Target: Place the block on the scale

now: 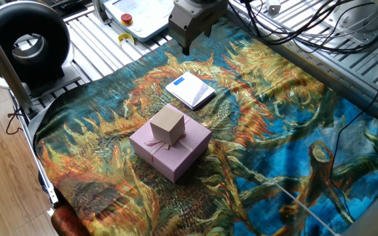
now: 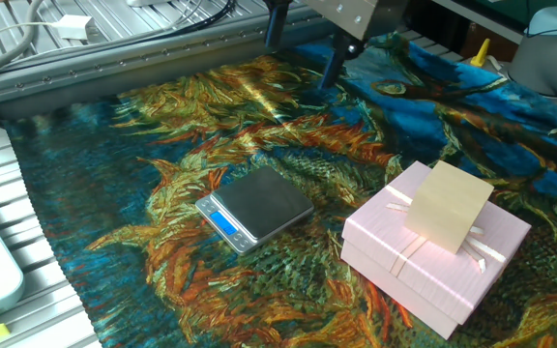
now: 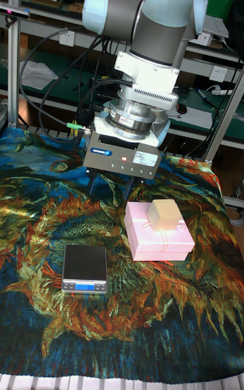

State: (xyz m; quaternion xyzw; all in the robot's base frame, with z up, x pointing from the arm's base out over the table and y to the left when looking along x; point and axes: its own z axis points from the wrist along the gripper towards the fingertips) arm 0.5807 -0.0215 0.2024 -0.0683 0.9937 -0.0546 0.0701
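Note:
The block (image 1: 168, 124) (image 2: 448, 206) (image 3: 163, 214), a small tan cube, rests on top of a pink gift box (image 1: 176, 157) (image 2: 419, 266) (image 3: 152, 244) in the middle of the cloth. The scale (image 1: 190, 90) (image 2: 259, 205) (image 3: 85, 267), a thin silver slab with a blue mark, lies flat beside the box with nothing on it. My gripper (image 1: 199, 38) (image 2: 303, 58) (image 3: 110, 188) hangs open and empty above the cloth's far edge, beyond the scale and well apart from the block.
A patterned sunflower cloth (image 1: 261, 131) covers the table. A black round device (image 1: 28, 42) and a white pad with a red button (image 1: 133, 13) sit off the cloth. Cables (image 1: 294, 33) run along the slatted edge. A metal rail (image 2: 114, 58) borders the cloth.

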